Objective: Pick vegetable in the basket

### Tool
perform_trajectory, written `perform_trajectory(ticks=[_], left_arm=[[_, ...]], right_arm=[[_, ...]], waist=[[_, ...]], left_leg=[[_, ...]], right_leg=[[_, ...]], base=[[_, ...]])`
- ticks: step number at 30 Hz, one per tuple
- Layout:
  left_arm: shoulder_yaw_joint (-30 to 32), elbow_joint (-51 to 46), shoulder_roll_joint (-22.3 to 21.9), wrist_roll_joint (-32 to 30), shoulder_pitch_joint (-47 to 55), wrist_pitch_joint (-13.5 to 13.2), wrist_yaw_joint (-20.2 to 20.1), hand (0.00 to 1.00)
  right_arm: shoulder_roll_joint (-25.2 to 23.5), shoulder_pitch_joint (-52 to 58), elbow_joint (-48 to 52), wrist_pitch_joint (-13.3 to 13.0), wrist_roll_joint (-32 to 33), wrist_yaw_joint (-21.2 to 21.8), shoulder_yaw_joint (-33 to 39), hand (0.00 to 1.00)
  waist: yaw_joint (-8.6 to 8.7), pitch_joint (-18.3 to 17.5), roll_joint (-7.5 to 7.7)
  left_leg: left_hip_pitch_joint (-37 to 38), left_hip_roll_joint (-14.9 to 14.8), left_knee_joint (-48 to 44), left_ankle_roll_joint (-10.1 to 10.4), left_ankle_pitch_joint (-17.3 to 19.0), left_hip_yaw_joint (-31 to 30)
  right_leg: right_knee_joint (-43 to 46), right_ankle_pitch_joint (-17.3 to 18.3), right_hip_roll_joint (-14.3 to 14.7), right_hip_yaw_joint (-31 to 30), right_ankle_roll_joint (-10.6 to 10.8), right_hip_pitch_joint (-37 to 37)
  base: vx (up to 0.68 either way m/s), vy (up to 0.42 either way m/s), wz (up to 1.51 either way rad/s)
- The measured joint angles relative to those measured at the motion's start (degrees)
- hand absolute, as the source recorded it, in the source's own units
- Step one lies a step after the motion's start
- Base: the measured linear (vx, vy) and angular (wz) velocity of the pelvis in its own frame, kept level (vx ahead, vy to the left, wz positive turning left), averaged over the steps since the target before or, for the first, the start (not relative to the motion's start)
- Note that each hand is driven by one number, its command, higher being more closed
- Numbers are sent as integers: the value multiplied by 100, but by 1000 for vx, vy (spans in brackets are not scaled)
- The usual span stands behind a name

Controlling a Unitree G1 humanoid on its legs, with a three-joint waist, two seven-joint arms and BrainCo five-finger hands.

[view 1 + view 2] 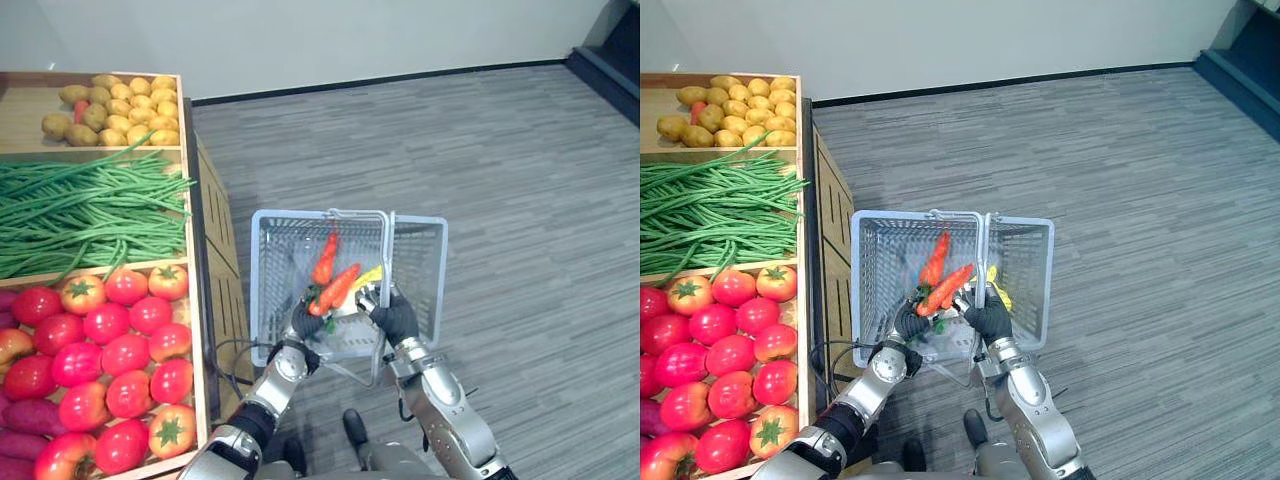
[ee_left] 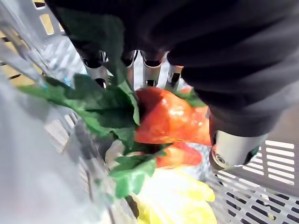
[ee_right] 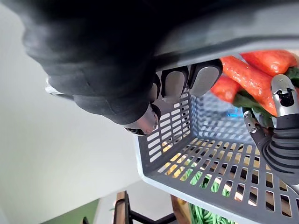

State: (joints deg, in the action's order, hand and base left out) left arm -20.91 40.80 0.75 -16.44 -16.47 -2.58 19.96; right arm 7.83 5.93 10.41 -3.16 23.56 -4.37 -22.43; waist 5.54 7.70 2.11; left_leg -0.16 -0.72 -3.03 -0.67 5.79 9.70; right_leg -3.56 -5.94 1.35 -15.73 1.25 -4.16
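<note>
My left hand (image 1: 303, 323) is shut on a bunch of orange carrots (image 1: 336, 286) at their green leaves (image 2: 100, 103), holding them over the near side of the grey plastic basket (image 1: 421, 226). The carrots (image 2: 169, 120) point up and away from me above the basket's inside. A yellow vegetable (image 2: 174, 201) lies in the basket just under them. My right hand (image 1: 396, 318) is shut on the basket's grey handle (image 3: 224, 43), its fingers (image 3: 175, 82) curled round the bar. The right wrist view also catches the left hand (image 3: 281, 142) with the carrots (image 3: 246, 76).
A wooden stall (image 1: 197, 262) stands to the left, near the basket's side. It carries potatoes (image 1: 112, 108) at the back, green beans (image 1: 85, 212) in the middle, tomatoes (image 1: 118, 352) in front and purple sweet potatoes (image 1: 30, 416). Grey plank flooring spreads to the right.
</note>
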Motion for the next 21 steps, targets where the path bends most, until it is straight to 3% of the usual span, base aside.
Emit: perform_trajectory(ticks=[5,12,21], left_arm=[[-145,-459,6,-52,46,-12,-106,0],[-177,-2154,208,-90,711,-278,-376,0],[215,-3784,357,873,1730,-674,-693,0]], right_arm=[[-35,8,-4,6,-403,-99,193,100],[-168,31,-211,12,-1058,-218,1009,100],[-290,309,-1043,175,-1902,-350,1988,100]], waist=[[-12,0,0],[-47,-9,-14],[-192,-153,-121]], left_leg=[[-7,6,17,-21,-37,-34],[-10,52,93,-16,-135,-200],[-44,95,127,-21,-200,-485]], right_leg=[[0,1,-12,47,1,2],[-6,5,-57,185,7,22],[-67,26,-123,485,34,109]], base=[[-4,3,5],[-18,13,11],[-3,20,17]])
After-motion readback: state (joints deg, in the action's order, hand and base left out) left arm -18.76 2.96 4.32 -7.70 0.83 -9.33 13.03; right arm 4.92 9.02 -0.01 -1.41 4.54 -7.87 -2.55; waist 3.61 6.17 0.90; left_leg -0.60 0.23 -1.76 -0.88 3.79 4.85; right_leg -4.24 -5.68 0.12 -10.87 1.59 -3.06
